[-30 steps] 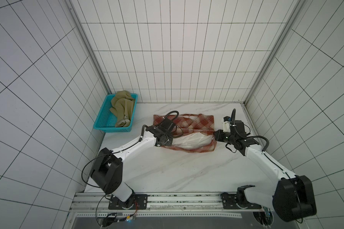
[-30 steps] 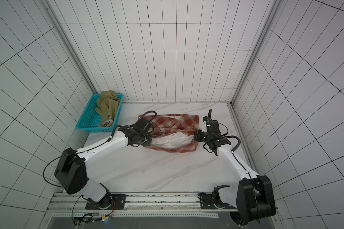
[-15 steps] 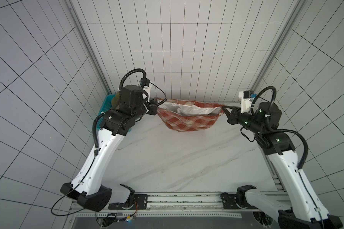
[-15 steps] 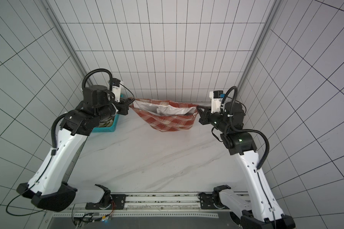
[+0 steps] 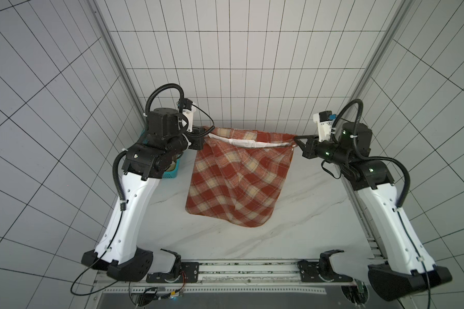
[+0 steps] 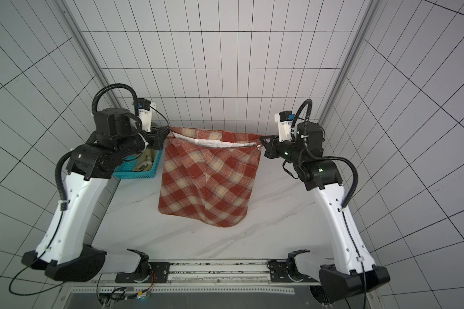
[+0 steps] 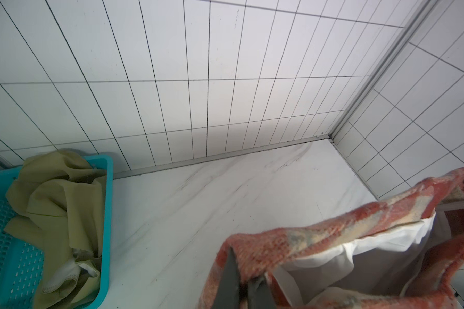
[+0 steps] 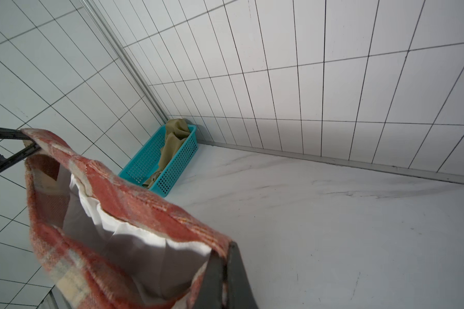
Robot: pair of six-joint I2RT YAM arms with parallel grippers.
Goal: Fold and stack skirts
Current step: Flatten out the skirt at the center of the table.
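A second ago the plaid skirt (image 5: 233, 176) lay bunched on the table (image 5: 319, 214). Now both arms have lifted it, and it hangs spread out above the table's middle, toward 12 o'clock. The left gripper (image 5: 203, 133) clenches the waistband's 9 o'clock end, the right gripper (image 5: 296, 139) its 3 o'clock end. That likely readies it for laying flat and folding. Count: two skirts, the olive skirt (image 7: 54, 203) crumpled in the one basket (image 7: 107, 214) at 10 o'clock; two grippers.
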